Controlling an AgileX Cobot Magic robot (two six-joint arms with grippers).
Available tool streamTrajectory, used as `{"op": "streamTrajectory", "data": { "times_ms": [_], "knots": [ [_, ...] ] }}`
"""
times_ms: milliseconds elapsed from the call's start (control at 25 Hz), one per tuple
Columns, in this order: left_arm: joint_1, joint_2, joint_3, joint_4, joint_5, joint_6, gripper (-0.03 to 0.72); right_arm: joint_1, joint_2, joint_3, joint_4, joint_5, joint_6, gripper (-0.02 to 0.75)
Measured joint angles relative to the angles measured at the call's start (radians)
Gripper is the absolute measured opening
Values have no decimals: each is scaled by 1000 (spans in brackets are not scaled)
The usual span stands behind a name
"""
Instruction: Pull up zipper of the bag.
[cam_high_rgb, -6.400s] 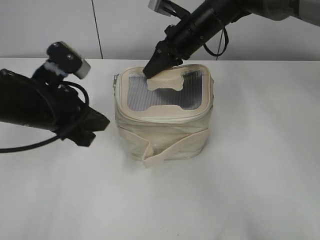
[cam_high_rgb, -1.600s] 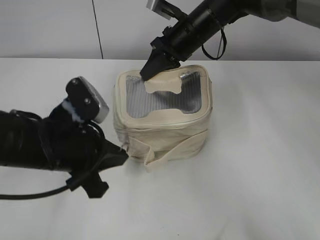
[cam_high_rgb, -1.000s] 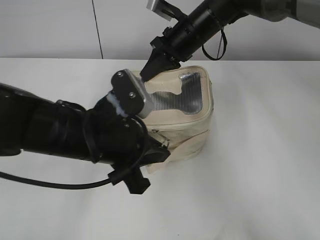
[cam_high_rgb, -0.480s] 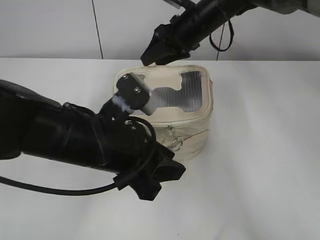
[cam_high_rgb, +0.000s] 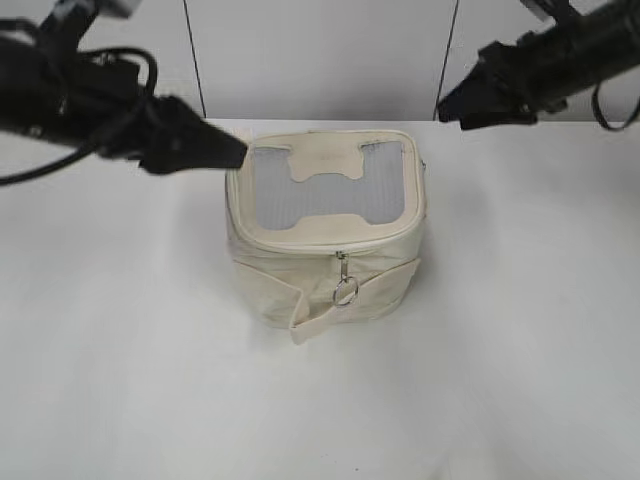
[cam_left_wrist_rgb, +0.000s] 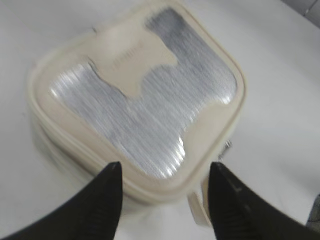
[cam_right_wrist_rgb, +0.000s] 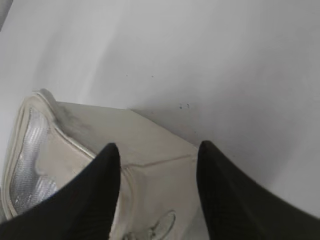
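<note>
bag (cam_high_rgb: 327, 226) upright mid-worktop (cam_high_rgb: 520, 340), nothing touching it | zipper (cam_high_rgb: 340, 258) slider with ring at front rim | left gripper (cam_left_wrist_rgb: 165, 200) spread, above bag | right gripper (cam_right_wrist_rgb: 157, 192) spread, off to bag's side

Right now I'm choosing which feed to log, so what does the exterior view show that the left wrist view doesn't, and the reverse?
Only the exterior view shows the whole front of the bag with the ring pull of the zipper hanging there, the whole strap, and both arms off the bag: left gripper, right gripper. Only the left wrist view looks down between the left jaws, spread apart, at the whole top. Both show the grey panel, the cream patch and the table.
</note>
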Motion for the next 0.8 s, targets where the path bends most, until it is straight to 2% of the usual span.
{"op": "streamTrajectory", "data": {
  "times_ms": [40, 120, 200, 360, 440, 560, 640, 800],
  "knots": [
    [39, 31, -72, 17, 49, -3, 422, -16, -53, 126, 38, -63, -52, 374],
    [69, 138, -239, 52, 139, -7, 422, -30, -163, 373, 144, -248, -238, 366],
    [64, 257, -408, 73, 222, -10, 422, -31, -270, 615, 346, -361, -502, 364],
    [34, 501, -757, 122, 399, -81, 429, -31, -365, 903, 738, -394, -1021, 363],
    [21, 605, -902, 168, 464, -135, 431, -31, -370, 980, 835, -364, -1159, 368],
    [-6, 713, -1078, 264, 521, -198, 433, -31, -370, 1018, 888, -333, -1254, 374],
    [-29, 762, -1148, 329, 535, -224, 433, -31, -370, 1018, 902, -326, -1279, 378],
    [-80, 817, -1204, 387, 521, -242, 433, -31, -370, 1018, 912, -324, -1295, 379]
  ]
}}
